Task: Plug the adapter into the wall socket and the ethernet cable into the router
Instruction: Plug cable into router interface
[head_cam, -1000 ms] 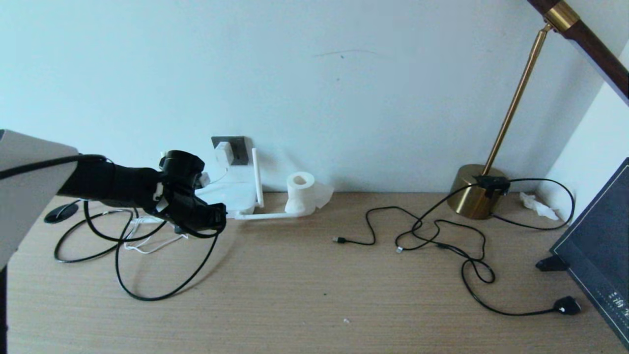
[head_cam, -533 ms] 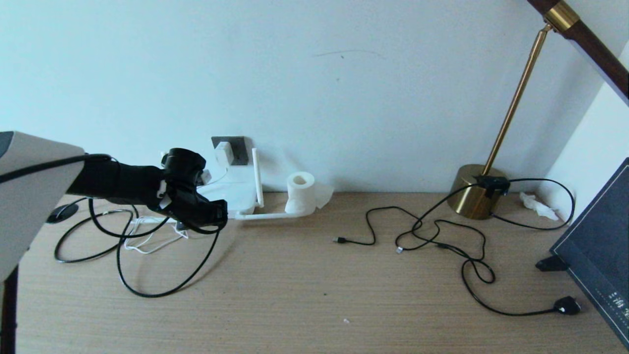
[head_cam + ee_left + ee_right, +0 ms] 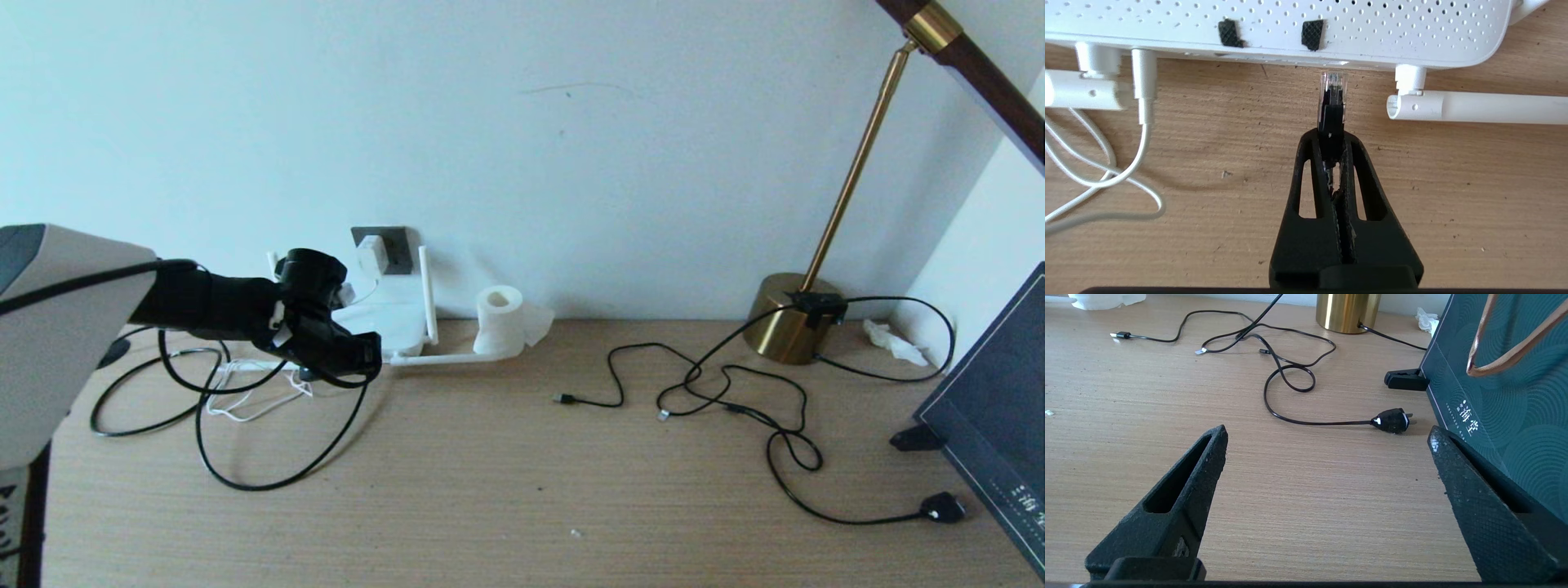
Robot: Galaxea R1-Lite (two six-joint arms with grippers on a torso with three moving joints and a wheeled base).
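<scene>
Spanning the wooden counter, a wall behind holds the wall socket w/ the adapter plugged in. Below sits the router, some antennas upright, one folded flat. Left gripper, fingers pinching the ethernet cable, holds its plug just short of the router's edge (not inserted). Right gripper sits apart near the lamp cord, fingers spread wide.
</scene>
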